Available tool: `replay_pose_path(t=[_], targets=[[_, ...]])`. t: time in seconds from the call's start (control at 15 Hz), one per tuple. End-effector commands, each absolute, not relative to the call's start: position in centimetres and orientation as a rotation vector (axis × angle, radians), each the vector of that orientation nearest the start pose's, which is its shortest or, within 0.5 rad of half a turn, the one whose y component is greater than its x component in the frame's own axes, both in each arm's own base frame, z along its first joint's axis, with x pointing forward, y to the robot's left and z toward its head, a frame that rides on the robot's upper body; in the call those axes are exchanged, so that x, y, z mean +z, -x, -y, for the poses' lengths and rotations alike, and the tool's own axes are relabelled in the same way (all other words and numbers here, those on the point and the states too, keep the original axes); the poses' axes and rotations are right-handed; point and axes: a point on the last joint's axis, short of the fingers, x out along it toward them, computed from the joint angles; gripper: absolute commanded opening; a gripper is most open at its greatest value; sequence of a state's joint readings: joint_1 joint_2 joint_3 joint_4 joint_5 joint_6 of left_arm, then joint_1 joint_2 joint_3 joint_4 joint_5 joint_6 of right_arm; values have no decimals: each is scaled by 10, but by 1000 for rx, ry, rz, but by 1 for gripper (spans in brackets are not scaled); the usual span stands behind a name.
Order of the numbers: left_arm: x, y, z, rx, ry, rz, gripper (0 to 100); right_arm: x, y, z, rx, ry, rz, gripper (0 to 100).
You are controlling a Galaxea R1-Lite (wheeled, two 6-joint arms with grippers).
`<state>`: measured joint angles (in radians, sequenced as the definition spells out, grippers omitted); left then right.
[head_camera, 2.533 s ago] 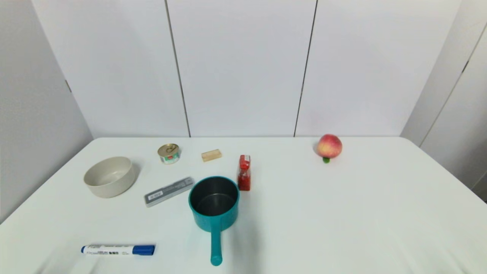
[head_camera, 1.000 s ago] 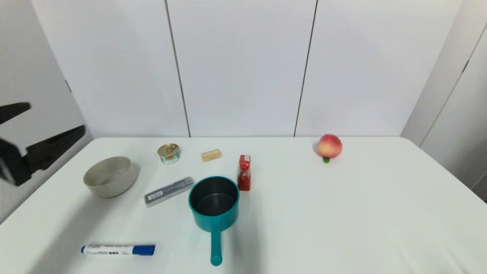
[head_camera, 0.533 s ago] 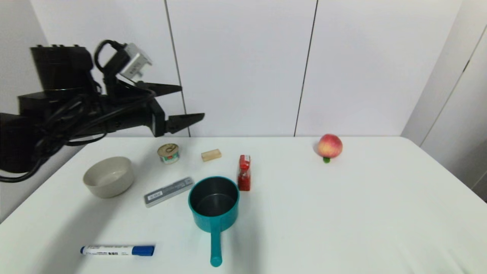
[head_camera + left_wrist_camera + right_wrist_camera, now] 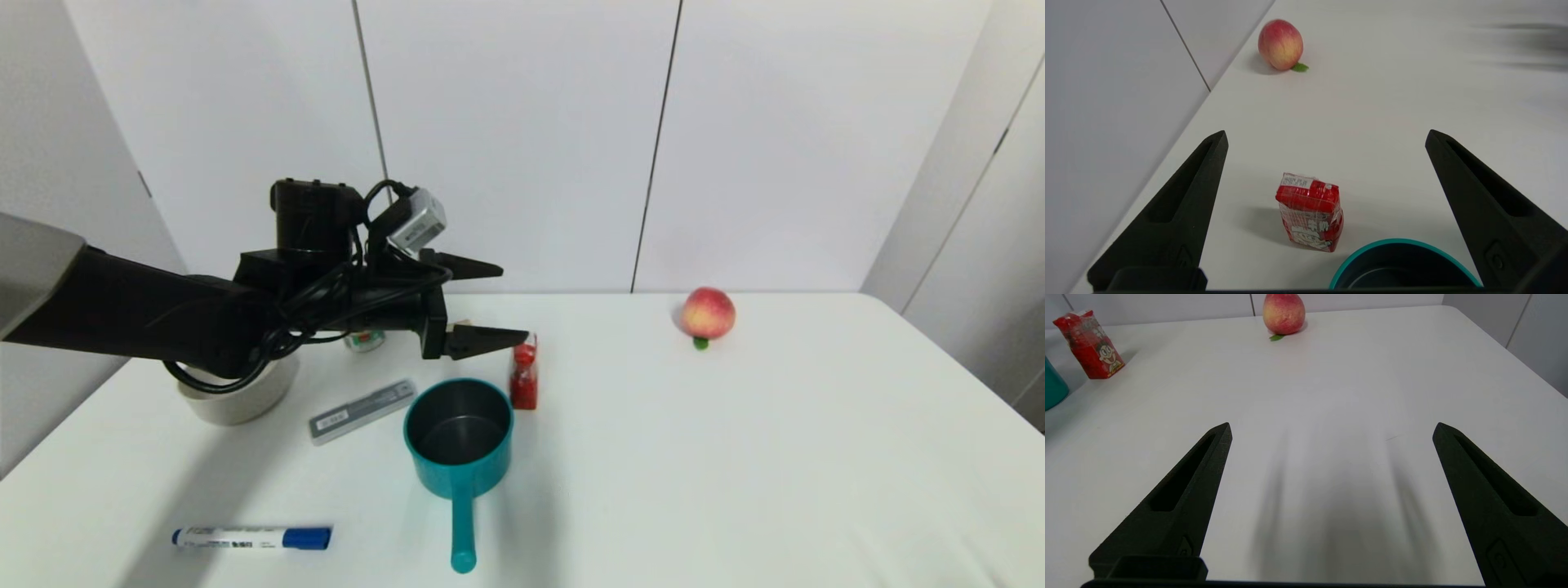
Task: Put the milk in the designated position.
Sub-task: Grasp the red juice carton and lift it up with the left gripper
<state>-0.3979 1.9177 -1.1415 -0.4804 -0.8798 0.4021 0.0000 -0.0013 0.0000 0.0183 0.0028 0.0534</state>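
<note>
The milk (image 4: 523, 376) is a small red carton standing upright just behind and right of the teal pot (image 4: 460, 435). It also shows in the left wrist view (image 4: 1309, 211) and the right wrist view (image 4: 1088, 344). My left gripper (image 4: 500, 300) hangs open above the table, just left of and higher than the milk, fingers pointing right and holding nothing. In the left wrist view the milk lies between and beyond the open fingers (image 4: 1188, 192). My right gripper (image 4: 1331, 433) is open over bare table, out of the head view.
A peach (image 4: 708, 314) sits at the back right. A beige bowl (image 4: 234, 396), a tin can (image 4: 364, 340), a grey case (image 4: 362, 411) and a blue marker (image 4: 253, 537) lie left. The left arm crosses above the bowl and can.
The left arm came in from the left edge and swept right across the table, now close to the milk. The objects have not moved.
</note>
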Motion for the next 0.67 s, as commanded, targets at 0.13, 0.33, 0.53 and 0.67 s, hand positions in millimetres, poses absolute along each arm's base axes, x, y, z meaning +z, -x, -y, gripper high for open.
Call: replay_pose_path(t=[0.13,0.33,0.53,0.67], targets=[[161,-343,165,-1324,-253,-119,100,74,23,0,3,-54,-18,100],[147,-344,177,-1357,-242,-159,100,74,23,0,3,-54,-18,100],[134,-342,189,-1390,-237,-206,100,74,23,0,3,-54,-18,100],[129,-344,193,-1395,-237,-222,100,74,23,0,3,-54,-18,100]])
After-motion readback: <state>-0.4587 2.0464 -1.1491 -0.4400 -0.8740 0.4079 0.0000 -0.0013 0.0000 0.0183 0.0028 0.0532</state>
